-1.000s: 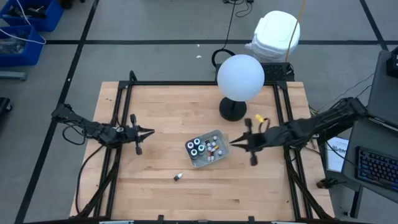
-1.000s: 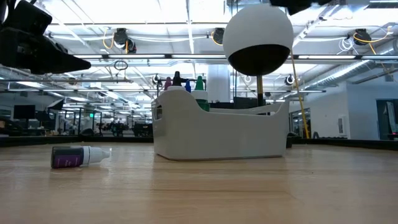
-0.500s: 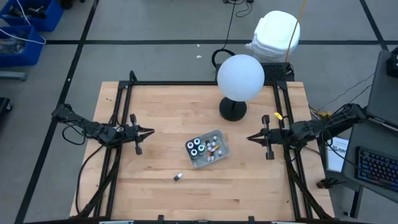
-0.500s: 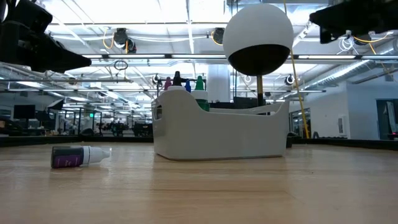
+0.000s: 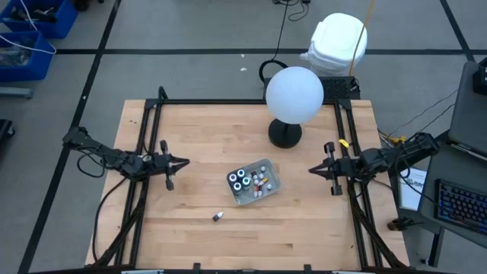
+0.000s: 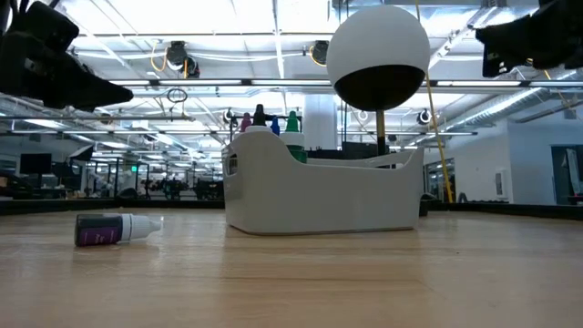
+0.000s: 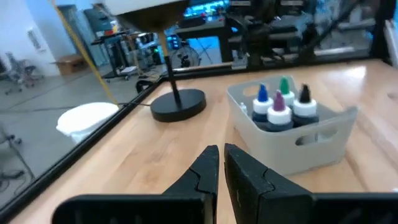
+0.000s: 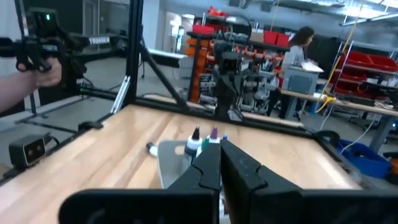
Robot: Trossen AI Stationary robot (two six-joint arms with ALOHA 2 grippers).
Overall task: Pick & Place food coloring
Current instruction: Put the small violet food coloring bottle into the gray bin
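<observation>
1. High view: most of the food coloring bottles point(image 5: 249, 183) stand packed in the small bin point(image 5: 269, 168) near the middle of the tabletop point(image 5: 228, 129), so the bulk of the job looks done.
2. One stray bottle point(image 5: 218, 217) lies on its side on the wood, well apart from the bin, toward the front edge. Low view shows it w/ a purple label and white cap, flat on the tabletop. That's what's left, as far as I can judge.
3. Left gripper point(image 5: 183, 161) hovers left of the bin, fingers nearly together, nothing between them.
4. Right gripper point(image 5: 312, 170) sits near the right side of the tabletop, apart from the bin, fingers shut, empty.
5. Neither arm is near the stray bottle; no pick under way.
6. Also there: a lamp w/ a white globe point(image 5: 294, 94) behind the bin, not in the way.
7. Est. progress: late stage, one bottle to go, then done.
</observation>
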